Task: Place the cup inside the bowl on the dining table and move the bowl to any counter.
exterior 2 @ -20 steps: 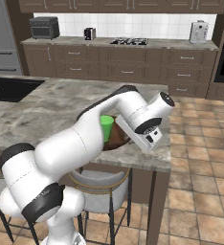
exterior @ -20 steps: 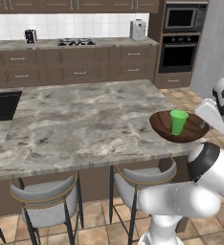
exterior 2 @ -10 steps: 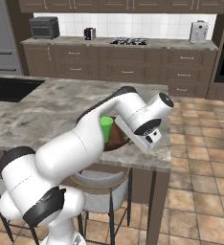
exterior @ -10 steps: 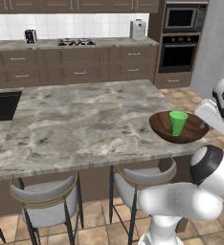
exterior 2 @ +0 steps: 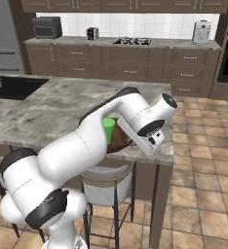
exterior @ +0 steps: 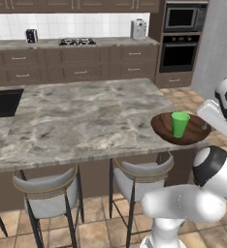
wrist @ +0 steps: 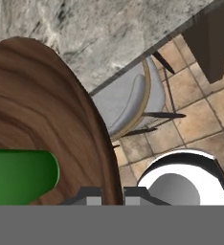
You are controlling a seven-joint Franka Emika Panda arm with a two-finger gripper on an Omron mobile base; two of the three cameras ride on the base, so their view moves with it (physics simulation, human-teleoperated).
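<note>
The wide dark wood bowl [exterior: 181, 131] hangs a little above the right front corner of the marble dining table [exterior: 76, 116], with the small green cup [exterior: 179, 124] standing upright inside it. My gripper [exterior: 205, 125] is shut on the bowl's right rim. In the hand view the two fingertips pinch the rim of the bowl [wrist: 47, 110] at my gripper [wrist: 112, 194], and the cup [wrist: 20, 174] shows at lower left. From the right base view the cup [exterior 2: 108, 130] and bowl [exterior 2: 120, 142] peek out behind my arm. The counter [exterior: 72, 46] runs along the back wall.
Two grey stools [exterior: 50, 191] [exterior: 142, 169] stand under the table's near edge. A black sink [exterior: 4, 101] is set into the table's left side. On the counter are a hob [exterior: 77, 41], a toaster [exterior: 32, 35] and a white appliance [exterior: 138, 29]. The ovens [exterior: 179, 48] stand at right.
The bowl with the cup in it has stayed in about the same place in the left base view. The grip on the rim is unchanged.
</note>
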